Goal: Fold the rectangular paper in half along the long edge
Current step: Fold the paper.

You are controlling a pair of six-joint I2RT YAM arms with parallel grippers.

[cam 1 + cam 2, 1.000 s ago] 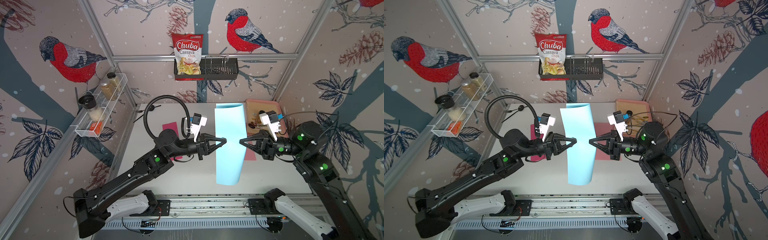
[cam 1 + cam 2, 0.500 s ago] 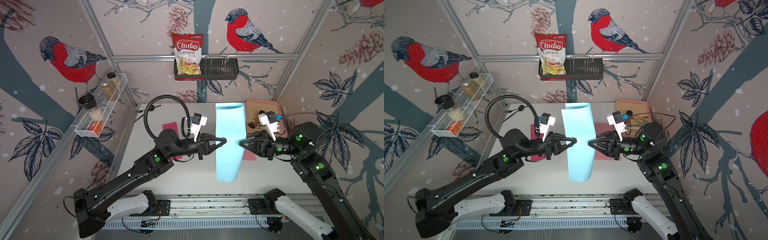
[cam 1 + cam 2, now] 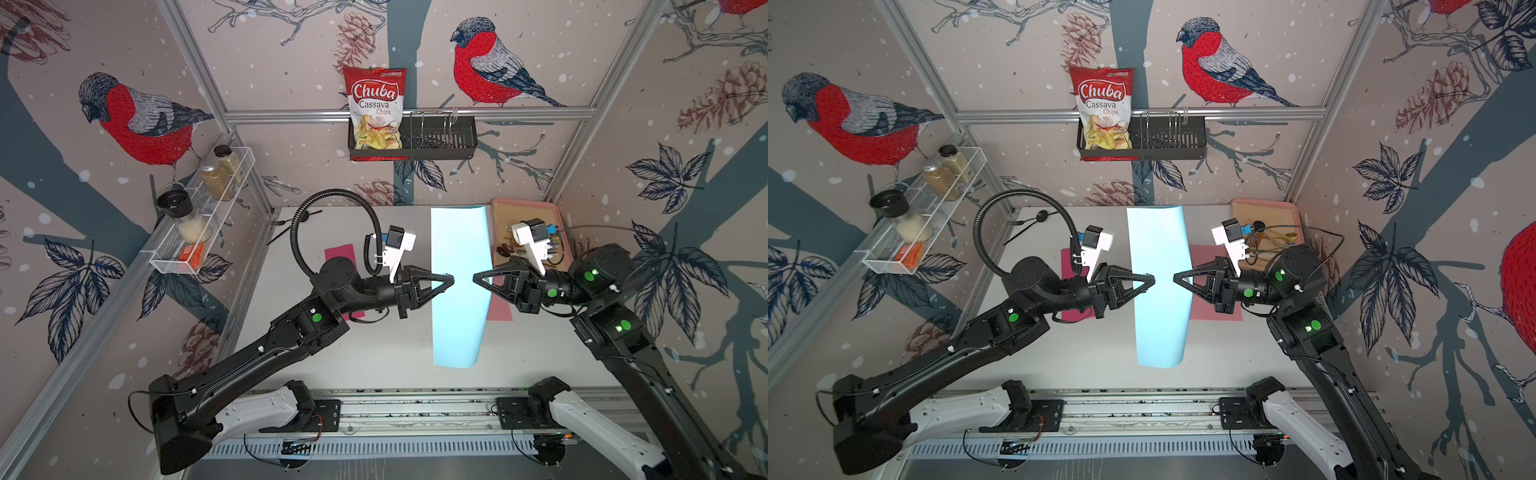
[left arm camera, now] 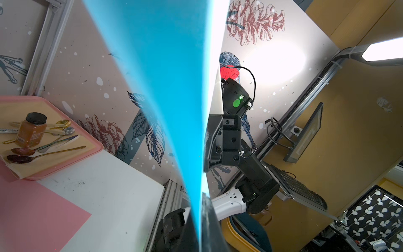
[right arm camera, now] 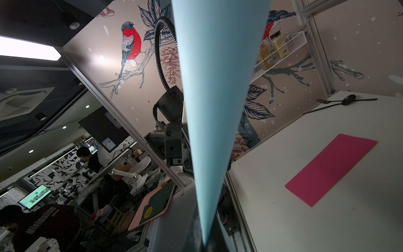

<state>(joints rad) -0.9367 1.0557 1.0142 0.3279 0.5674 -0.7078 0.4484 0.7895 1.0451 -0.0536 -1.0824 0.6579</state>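
Your left fingers [image 3: 446, 279] and right fingers [image 3: 482, 279] each pinch a long edge of the blue paper [image 3: 457, 324], bowed above the table [image 3: 374, 340]. Bring edges together evenly, corners matched, before lowering to crease.

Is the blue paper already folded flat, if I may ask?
Not yet: blue paper is bowed, no crease visible, pinched by left gripper and right gripper.

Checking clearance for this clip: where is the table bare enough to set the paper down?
Bare: front strip between blue paper and rail; back left between black cutlery and magenta sheet. Crowded: back right, tray, pink sheet.
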